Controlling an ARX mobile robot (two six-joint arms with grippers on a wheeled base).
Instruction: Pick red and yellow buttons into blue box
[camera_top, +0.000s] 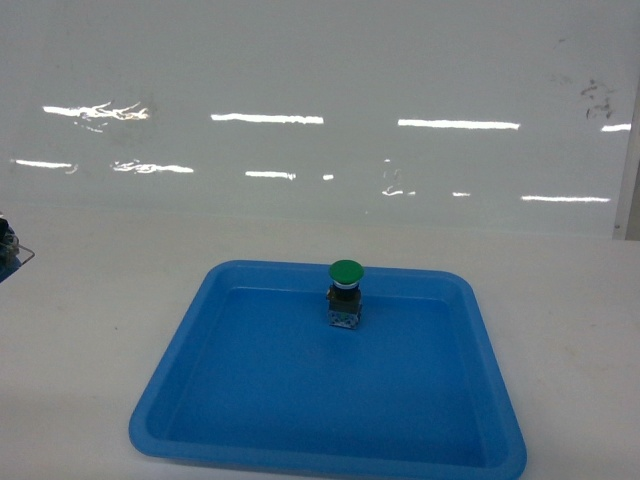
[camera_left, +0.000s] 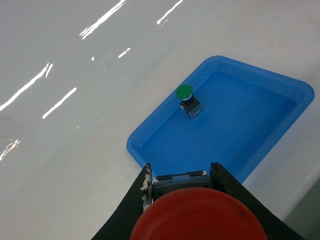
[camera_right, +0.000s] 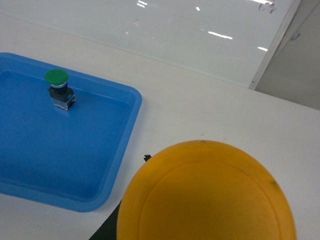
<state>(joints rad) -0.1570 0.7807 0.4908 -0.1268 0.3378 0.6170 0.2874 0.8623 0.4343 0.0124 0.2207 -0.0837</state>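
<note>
The left gripper (camera_left: 182, 181) is clamped on the red mushroom-cap push-button switch (camera_left: 199, 215), whose round cap fills the bottom of the left wrist view between the two dark fingers. In the right wrist view the yellow round-capped push-button switch (camera_right: 207, 192) sits just as close to the lens — almost certainly carried by the right gripper, though its fingers are hidden, so I cannot tell their grip for sure. Both are lifted off the white tabletop (camera_top: 80, 340). Only the green-capped switch on its black-and-clear block (camera_top: 345, 293) stands in the shallow blue plastic tray with rounded corners (camera_top: 180, 400), near its far rim. The picking looks done; the carry is in hand. The deep blue crate is in no view — the next move calls for finding it, then releasing over it.
</note>
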